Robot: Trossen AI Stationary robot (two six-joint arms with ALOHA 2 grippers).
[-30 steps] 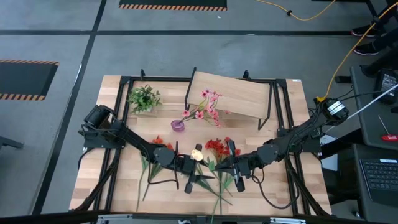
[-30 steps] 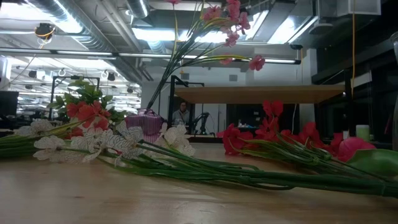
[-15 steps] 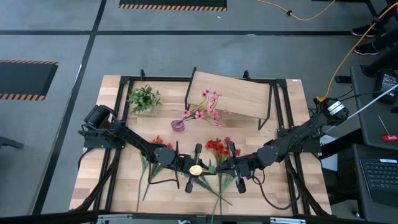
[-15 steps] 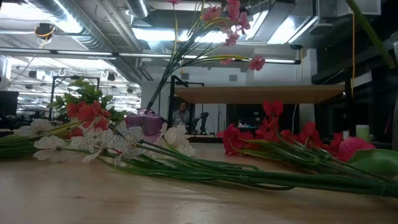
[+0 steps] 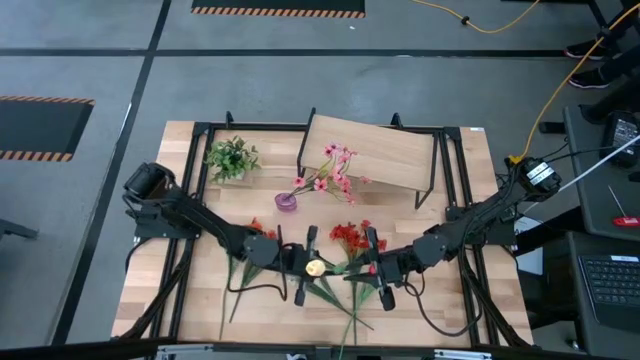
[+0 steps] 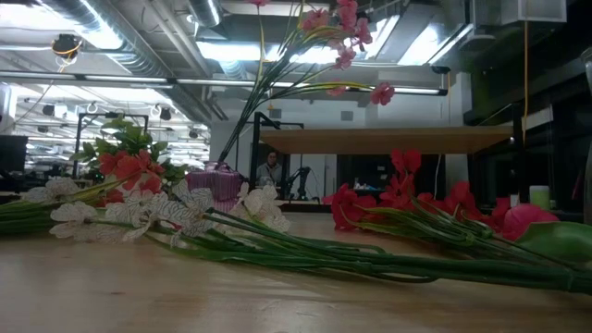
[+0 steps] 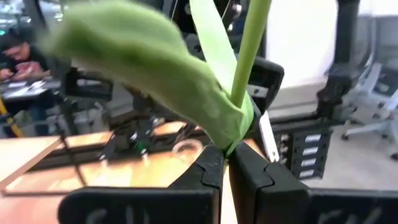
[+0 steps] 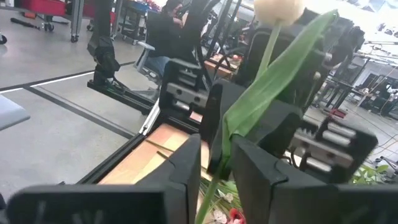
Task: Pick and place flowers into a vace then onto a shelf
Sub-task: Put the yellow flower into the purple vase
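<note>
A cream tulip (image 5: 314, 267) with a green stem and a long leaf stands between my two grippers above the table's near middle. My left gripper (image 7: 225, 163) is shut on its stem. My right gripper (image 8: 216, 162) is open, and its fingers stand on either side of the stem, apart from it. The bloom (image 8: 278, 9) tops the stem. A small purple vase (image 5: 287, 201) holds pink flowers beside the shelf (image 5: 375, 150). Red flowers (image 5: 348, 237) and white ones (image 6: 185, 211) lie flat on the table. The low view shows neither gripper. My left gripper pinches the tulip's stem (image 7: 231, 144) between its two fingers, where the long leaf (image 7: 186, 87) branches off. The fingers come level from the table's left and lie across the stem. The stem rises nearly upright above the fingers. Its lower part is hidden.
A small bushy green plant (image 5: 232, 157) stands at the far left. Black frame rails (image 5: 195, 190) run along both sides of the table. Long green stems (image 6: 370, 259) lie across the near middle, under both grippers.
The tulip's bloom has moved a little toward the table's near edge and now sits right at my left gripper's fingertips. My left arm's rear part has shifted toward the table's left edge.
</note>
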